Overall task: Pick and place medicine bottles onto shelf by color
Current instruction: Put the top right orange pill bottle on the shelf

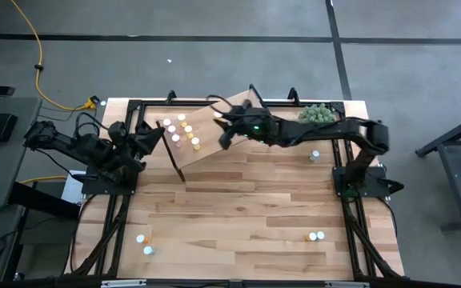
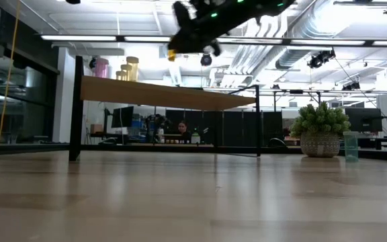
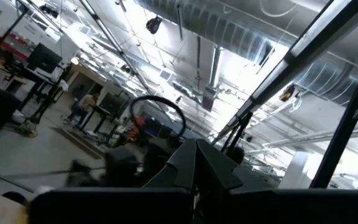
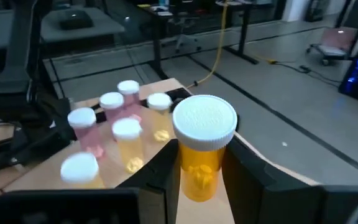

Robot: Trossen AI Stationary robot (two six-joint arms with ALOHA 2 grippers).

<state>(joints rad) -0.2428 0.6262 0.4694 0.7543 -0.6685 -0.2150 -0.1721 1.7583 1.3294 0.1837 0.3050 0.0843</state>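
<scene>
From above, we see our right gripper (image 1: 224,128) over the shelf (image 1: 230,108), near the bottles (image 1: 184,132) standing there. Its wrist view shows it grasping an orange bottle (image 4: 202,149). Our left gripper (image 1: 152,138) waits clenched beside the shelf.

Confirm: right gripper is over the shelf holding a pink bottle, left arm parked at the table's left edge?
Not pink. The right wrist view shows the right gripper shut on an orange bottle with a white cap; the pink ones already stand on the shelf. The rest holds: it is over the shelf, and the left gripper waits at the table's left edge.
</scene>
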